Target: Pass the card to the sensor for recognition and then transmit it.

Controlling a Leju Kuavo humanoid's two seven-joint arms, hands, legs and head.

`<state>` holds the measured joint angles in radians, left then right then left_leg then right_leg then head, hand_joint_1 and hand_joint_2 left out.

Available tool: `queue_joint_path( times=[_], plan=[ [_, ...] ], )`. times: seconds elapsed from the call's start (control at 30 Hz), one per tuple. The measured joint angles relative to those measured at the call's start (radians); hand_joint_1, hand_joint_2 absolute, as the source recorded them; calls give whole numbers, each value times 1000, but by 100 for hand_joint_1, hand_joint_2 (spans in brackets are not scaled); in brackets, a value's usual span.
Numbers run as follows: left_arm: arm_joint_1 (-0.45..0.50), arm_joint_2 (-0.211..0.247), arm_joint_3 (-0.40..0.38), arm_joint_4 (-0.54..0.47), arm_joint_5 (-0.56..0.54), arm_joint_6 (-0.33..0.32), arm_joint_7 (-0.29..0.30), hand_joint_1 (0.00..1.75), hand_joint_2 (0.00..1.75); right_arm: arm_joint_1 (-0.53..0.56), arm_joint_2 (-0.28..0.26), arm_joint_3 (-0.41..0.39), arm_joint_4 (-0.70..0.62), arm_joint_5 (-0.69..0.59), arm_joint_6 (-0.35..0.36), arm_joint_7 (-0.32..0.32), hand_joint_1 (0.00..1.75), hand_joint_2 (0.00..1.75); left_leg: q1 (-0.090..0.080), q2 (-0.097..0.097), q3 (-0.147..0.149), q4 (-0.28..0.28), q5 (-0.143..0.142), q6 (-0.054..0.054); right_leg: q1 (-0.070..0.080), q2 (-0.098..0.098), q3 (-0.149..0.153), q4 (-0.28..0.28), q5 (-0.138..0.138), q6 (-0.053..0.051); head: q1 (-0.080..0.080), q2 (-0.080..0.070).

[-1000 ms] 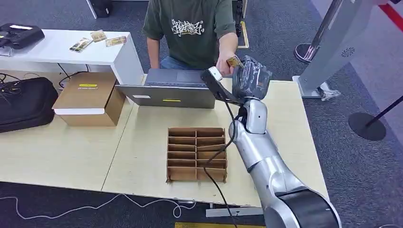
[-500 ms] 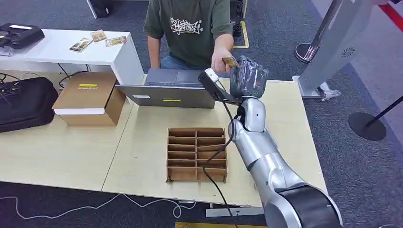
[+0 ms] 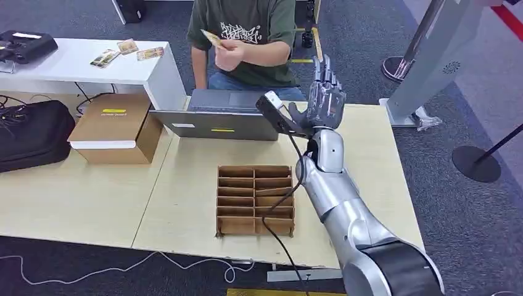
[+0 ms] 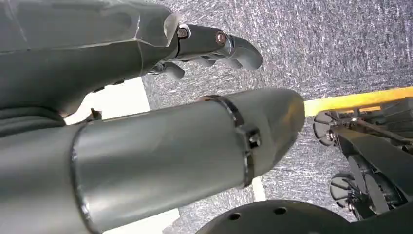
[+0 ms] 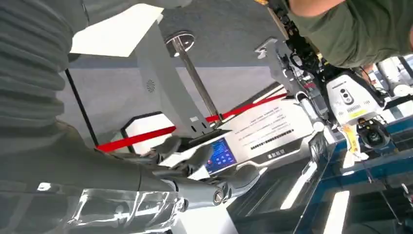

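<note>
Above the far edge of the tabletop (image 3: 185, 203), the right hand (image 3: 324, 98) stands raised with its fingers (image 3: 322, 71) spread apart, holding nothing. Just behind the laptop (image 3: 219, 117), a person's hand (image 3: 229, 54) holds the card (image 3: 211, 38) up at chest height, well apart from the robot. Near the floor, the left hand (image 4: 214, 46) hangs with fingers open, holding nothing.
</note>
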<state>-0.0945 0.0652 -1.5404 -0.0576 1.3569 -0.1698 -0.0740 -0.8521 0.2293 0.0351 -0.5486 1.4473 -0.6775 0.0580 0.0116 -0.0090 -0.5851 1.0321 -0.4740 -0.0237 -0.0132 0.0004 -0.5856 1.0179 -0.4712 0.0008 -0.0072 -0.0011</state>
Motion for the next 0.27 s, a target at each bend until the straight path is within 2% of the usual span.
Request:
queue_joint_path(
  times=[0.13,0.27],
  plan=[
    [0,0,0,0,8,2,-1,0,0,23,0,0,-50,3,0,-31,0,175,0,0,0,0,0,0,0,0,0,0,0,0,0,0],
    [0,0,0,0,18,3,-4,0,0,75,5,0,-155,24,0,-76,0,175,0,0,0,0,0,0,0,0,0,0,0,0,0,0]
  ],
)
